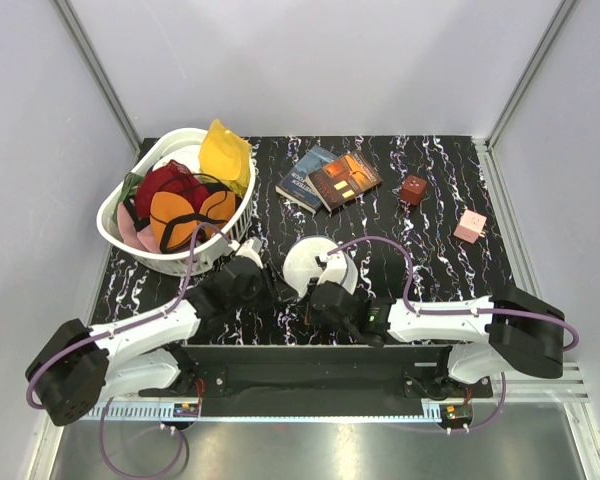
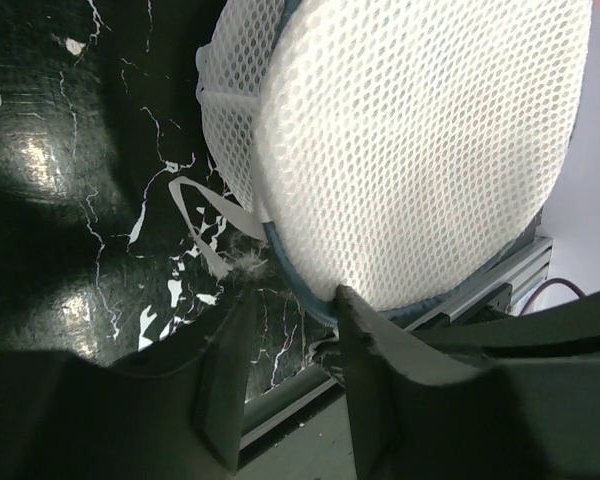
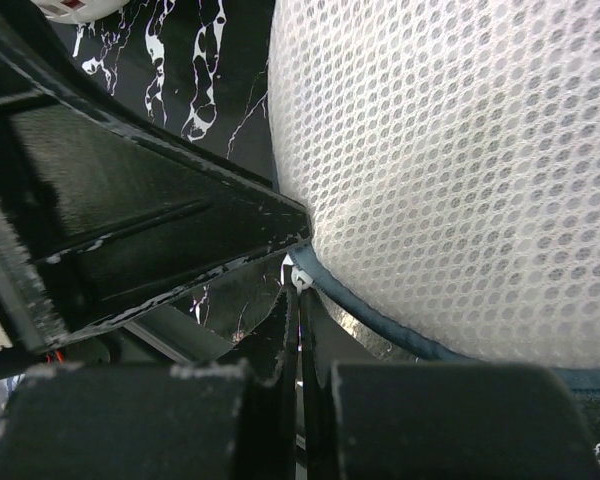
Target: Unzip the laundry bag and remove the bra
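Laundry bag [image 1: 306, 262] just beside table's [image 1: 435, 255] near edge.

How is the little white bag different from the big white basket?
The bag is small, round and made of soft mesh; the basket is much bigger and made of hard slotted plastic. The bag stands at the front middle; the basket sits at the back left. The basket is open on top and piled with colourful clothes; the bag's inside cannot be seen. Both are white.
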